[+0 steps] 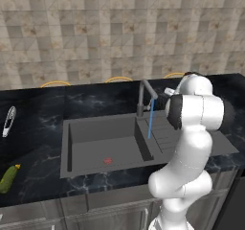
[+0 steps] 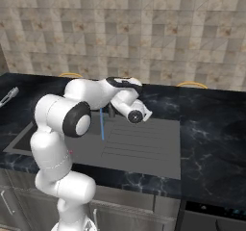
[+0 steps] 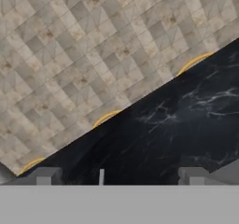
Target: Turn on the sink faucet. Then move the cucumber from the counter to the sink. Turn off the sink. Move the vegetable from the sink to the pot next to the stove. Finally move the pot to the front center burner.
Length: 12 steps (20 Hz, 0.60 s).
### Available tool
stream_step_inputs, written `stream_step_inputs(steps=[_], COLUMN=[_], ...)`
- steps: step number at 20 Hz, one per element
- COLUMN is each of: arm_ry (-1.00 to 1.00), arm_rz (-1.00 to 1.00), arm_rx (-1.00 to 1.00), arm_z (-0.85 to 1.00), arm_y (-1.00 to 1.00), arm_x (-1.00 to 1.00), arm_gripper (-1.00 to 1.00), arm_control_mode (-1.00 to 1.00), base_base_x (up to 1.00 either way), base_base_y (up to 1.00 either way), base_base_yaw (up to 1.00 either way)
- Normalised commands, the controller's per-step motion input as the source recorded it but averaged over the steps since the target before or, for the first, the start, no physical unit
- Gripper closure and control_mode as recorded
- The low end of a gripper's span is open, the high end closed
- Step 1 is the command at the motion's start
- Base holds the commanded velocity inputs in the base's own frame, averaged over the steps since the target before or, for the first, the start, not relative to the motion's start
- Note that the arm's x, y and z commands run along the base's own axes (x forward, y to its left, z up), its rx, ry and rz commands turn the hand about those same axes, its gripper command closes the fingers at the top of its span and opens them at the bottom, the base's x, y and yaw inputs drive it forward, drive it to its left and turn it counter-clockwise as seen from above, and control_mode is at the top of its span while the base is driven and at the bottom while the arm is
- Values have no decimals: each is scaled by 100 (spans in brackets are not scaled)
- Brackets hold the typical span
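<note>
The dark grey sink faucet (image 1: 143,97) stands behind the sink (image 1: 95,134), and a thin blue stream of water (image 1: 150,119) falls from its spout onto the drainboard side. My gripper (image 3: 119,178) is open, up beside the faucet and facing the tiled wall, with a slim grey upright piece (image 3: 101,175) low between its tips. The yellow-green cucumber (image 1: 8,178) lies on the black marble counter (image 1: 38,128), far left of the basin near the front edge. A small red mark (image 1: 107,160) shows at the drain. The pot and the stove are out of view.
A slim white-silver utensil (image 1: 8,121) lies on the counter left of the sink, farther back than the cucumber. My white arm (image 1: 191,143) curves up over the ribbed drainboard (image 2: 139,148). The tiled wall (image 1: 119,32) rises behind the counter.
</note>
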Motion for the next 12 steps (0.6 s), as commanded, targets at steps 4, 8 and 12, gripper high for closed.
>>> stream_step_inputs(steps=[4, 8, 12], arm_ry=[0, 0, 0], arm_rz=[-4, -3, -1], arm_rx=[-2, -4, -7], arm_z=[54, 61, 71], arm_y=[5, 7, 14], arm_x=[-96, -99, -97], arm_gripper=[-100, -100, -100], arm_control_mode=[-100, -100, -100], base_base_x=[0, 0, 0], base_base_y=[0, 0, 0], base_base_yaw=[0, 0, 0])
